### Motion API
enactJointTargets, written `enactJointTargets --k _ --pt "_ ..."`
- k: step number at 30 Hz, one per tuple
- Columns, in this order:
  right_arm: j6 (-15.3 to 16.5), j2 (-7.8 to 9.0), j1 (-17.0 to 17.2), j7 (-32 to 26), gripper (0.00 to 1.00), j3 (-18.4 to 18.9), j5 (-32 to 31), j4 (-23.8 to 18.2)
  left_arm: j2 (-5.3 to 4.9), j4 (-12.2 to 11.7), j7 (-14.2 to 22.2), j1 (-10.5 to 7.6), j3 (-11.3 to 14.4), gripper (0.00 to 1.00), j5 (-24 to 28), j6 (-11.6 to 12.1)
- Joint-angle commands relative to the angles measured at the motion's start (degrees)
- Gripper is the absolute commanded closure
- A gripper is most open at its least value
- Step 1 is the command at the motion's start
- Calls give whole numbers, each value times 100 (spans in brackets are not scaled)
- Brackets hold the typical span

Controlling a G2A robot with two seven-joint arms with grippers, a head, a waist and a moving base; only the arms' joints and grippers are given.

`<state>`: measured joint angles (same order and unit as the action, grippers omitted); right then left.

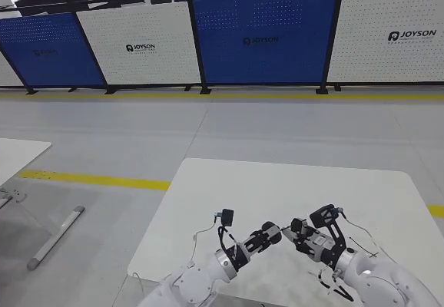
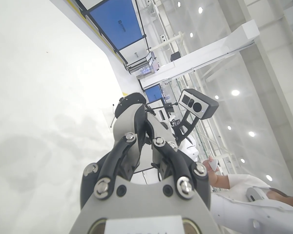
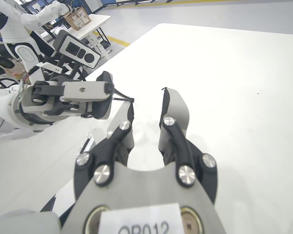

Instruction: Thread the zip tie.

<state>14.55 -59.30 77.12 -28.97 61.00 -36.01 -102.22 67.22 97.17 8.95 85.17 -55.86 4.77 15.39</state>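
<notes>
Right wrist view: we are seeing the right gripper (image 3: pixel 147 103) holding its fingers (image 3: pixel 178 108) apart with nothing between them; the left gripper (image 3: pixel 107 91) is facing it, pinching its own fingers together on the zip tie (image 3: pixel 123 96); that thin black strip is jutting out of the pinch and reaching the tip of one right finger, though we cannot tell whether it is touching there. In the top view we are finding both grippers hanging over the white table (image 1: pixel 283 184), close to its 6 o'clock edge, the left one sitting at 9 o'clock of the right one, tips nearly meeting; a yellow floor line (image 1: pixel 91 180) is running past the table at 9 o'clock, and blue and white panels (image 1: pixel 260 38) are standing at 12 o'clock.
</notes>
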Motion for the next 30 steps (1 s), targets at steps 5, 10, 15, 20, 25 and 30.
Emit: enactJointTargets --k 5,10,15,20,25,30 --pt "14 -29 -59 -31 85 -59 -64 16 9 -30 2 -9 19 100 -39 14" --pt "-10 -45 -56 -27 100 -68 -119 3 17 -69 -4 -18 24 100 -37 29" --pt "-20 -57 -52 -53 100 -61 -139 7 19 -73 -10 -5 6 100 -43 66" --pt "-15 -70 -54 -121 100 -58 -105 67 23 -43 -29 1 -9 100 -32 96" --pt "63 -81 -73 -249 73 -77 -38 112 26 -26 -54 15 -31 100 -31 101" --pt "84 -83 -55 -258 72 -30 -34 67 32 -41 -52 7 -31 100 -34 85"
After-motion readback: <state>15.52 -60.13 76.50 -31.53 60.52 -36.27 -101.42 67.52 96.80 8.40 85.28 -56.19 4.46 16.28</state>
